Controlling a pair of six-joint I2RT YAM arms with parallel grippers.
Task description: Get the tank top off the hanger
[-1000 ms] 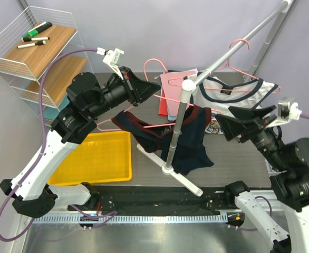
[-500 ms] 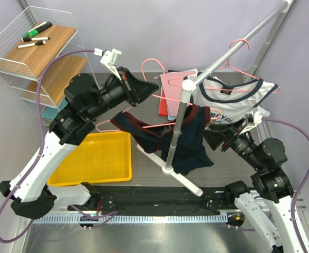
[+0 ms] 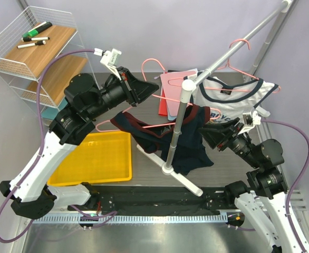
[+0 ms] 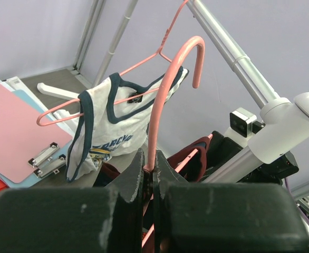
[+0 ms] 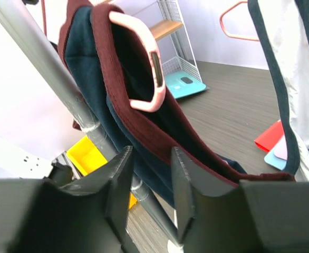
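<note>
Pinching the pink hanger [image 4: 164, 89] by its neck in the left gripper [image 4: 153, 174], with the right gripper [image 5: 151, 163] part-open, seemingly astride the maroon hem of the tank top [image 5: 91, 79] draped just ahead, beside the pole [image 5: 50, 68].

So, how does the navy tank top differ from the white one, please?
The navy tank top has maroon trim; the white tank top, navy trim. The navy one's hanger is clamped in the left jaws; the white one's hangs on the rail. Both hangers are pink.
</note>
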